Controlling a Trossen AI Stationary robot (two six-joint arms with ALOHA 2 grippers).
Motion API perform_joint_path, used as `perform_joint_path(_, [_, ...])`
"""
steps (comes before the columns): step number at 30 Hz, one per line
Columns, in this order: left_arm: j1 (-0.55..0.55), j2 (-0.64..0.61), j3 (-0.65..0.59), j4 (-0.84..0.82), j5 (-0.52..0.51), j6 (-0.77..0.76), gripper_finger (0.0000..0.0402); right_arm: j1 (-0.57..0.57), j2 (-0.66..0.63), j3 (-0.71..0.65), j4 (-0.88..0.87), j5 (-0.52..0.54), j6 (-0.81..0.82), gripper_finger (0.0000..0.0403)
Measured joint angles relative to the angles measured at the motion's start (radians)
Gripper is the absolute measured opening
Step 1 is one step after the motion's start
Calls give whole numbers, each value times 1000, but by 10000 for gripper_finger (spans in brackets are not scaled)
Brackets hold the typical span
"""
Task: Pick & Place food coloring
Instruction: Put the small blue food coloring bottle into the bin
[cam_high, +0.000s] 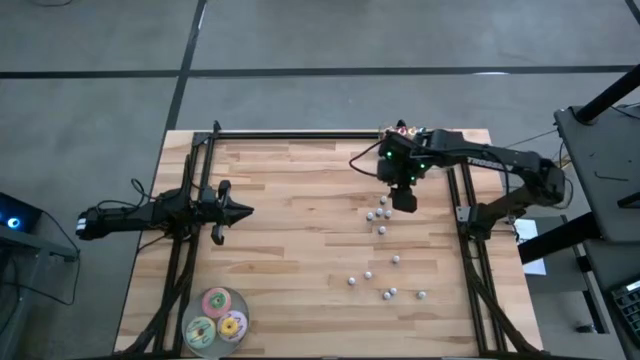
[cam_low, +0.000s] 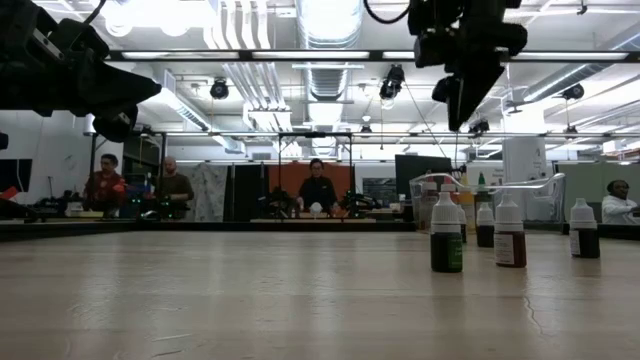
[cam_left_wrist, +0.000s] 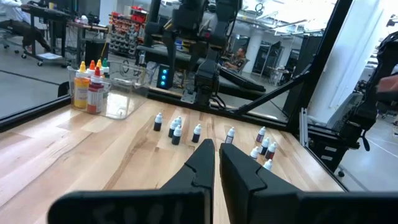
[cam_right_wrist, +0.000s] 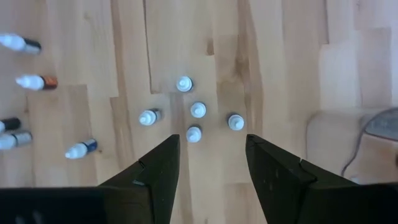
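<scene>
Several tiny food coloring bottles (cam_high: 381, 213) with pale caps stand scattered on the right half of the wooden table. A tight cluster of them (cam_right_wrist: 198, 110) stands upright below my right gripper (cam_right_wrist: 212, 146), which hangs open above them, pointing steeply down and touching nothing. In the low view it (cam_low: 462, 100) is well above the bottles (cam_low: 446, 235). More bottles (cam_high: 388, 294) stand nearer the front edge. My left gripper (cam_high: 238, 211) waits shut at the table's left, pointing level toward the bottles (cam_left_wrist: 176, 132).
A clear container with larger orange and red bottles (cam_left_wrist: 90, 87) stands at the far right corner (cam_high: 405, 130). A clear plate with pink, green and yellow discs (cam_high: 217, 315) sits at the near left. Black frame rails (cam_high: 465, 215) run along both sides. People sit beyond the table.
</scene>
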Motion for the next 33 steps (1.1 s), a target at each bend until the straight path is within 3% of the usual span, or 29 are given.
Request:
perform_joint_path(10, [0, 0, 0, 0, 0, 0, 0, -17, 92, -26, 27, 27, -170, 173])
perform_joint_path(33, [0, 0, 0, 0, 0, 0, 0, -41, 100, -307, 368, 52, -220, 173])
